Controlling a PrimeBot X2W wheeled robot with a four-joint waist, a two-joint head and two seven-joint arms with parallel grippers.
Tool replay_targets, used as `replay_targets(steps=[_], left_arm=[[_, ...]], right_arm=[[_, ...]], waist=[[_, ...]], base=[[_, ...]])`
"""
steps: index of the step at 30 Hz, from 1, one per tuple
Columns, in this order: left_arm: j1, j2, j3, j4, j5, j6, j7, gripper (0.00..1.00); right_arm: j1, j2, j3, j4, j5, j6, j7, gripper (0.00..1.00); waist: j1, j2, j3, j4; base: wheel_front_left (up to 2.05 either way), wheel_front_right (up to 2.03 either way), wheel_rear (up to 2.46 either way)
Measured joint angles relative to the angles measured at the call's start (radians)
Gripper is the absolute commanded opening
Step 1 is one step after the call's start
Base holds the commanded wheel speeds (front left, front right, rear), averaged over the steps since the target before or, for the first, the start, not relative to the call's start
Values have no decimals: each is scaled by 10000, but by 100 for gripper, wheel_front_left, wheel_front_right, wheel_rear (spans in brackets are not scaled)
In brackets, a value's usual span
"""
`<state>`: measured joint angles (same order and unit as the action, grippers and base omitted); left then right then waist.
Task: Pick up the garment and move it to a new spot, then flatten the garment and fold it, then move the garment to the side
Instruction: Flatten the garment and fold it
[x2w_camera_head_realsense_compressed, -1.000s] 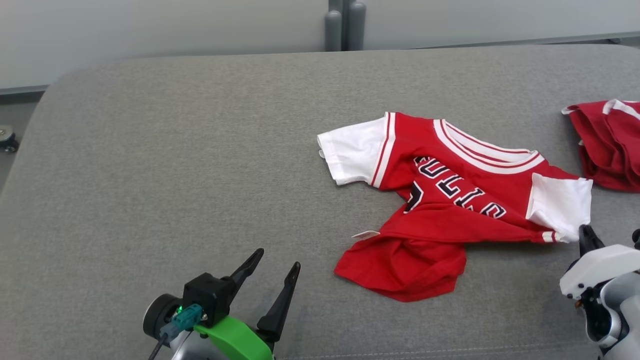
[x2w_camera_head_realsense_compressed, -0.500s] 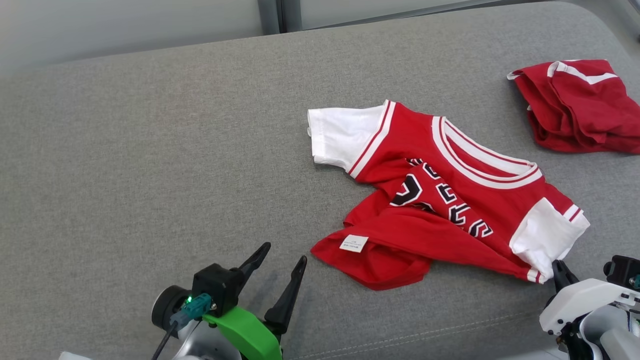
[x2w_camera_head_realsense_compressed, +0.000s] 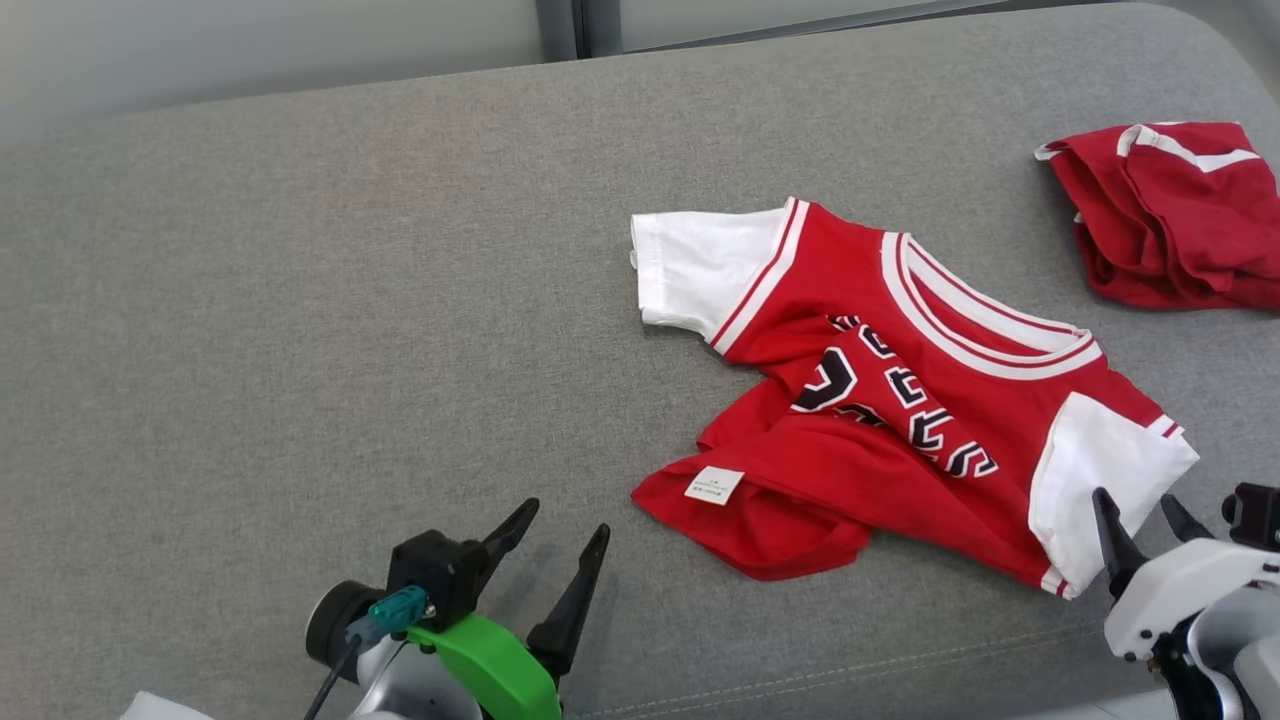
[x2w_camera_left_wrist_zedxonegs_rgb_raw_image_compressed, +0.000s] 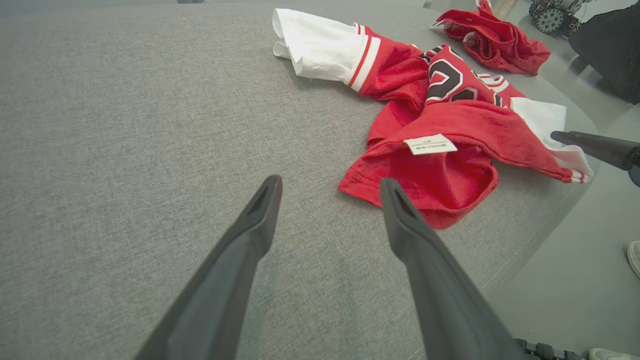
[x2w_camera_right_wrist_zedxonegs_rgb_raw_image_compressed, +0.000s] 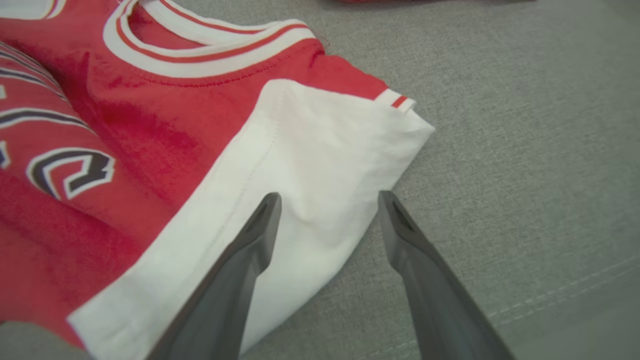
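**Right claw lets go of the sleeve**

Half a second ago the two fingers of my right claw were pinched together at the edge of the near white sleeve. Now they stand wide apart, one over the sleeve and one over the grey cushion, with nothing between them. My left claw is just as wide and just as empty, hanging over bare cushion just short of the bunched hem.

The garment lies right of centre on the cushion, well apart from a second red garment at the far right.

I judge it light, limp and soft. It will sag from any single pinch and drag rather than slide on this cloth surface. It isn't fragile, but it won't keep a shape by itself. The doubled edges look like the best holds: the sleeve cuffs, the shoulder seams or the hem corners, one in each claw so it hangs spread.

It lies lettered side up. The collar points away from me and to my right, and the hem comes toward me and to my left. The lower body is folded over on itself, with the label showing. Its longest stretch runs sleeve to sleeve, from the far white sleeve at the left to the near one by my right claw.
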<state>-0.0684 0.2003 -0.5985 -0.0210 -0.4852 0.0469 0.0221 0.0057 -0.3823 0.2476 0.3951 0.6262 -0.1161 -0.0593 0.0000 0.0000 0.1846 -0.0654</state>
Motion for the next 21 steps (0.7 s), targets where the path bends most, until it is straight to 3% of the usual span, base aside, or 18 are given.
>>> replay_targets(steps=[10,21], left_arm=[[-808,-211,-426,945,-249,-529,665,100],[-1617,-224,-343,2347,-320,-658,1218,100]], right_arm=[[-607,-454,336,-1879,-656,0,508,100],[-407,-364,284,-2769,-623,-77,1064,100]], waist=[[1,0,120,-465],[1,0,321,-1159]], base=[[0,0,0],[0,0,0]])
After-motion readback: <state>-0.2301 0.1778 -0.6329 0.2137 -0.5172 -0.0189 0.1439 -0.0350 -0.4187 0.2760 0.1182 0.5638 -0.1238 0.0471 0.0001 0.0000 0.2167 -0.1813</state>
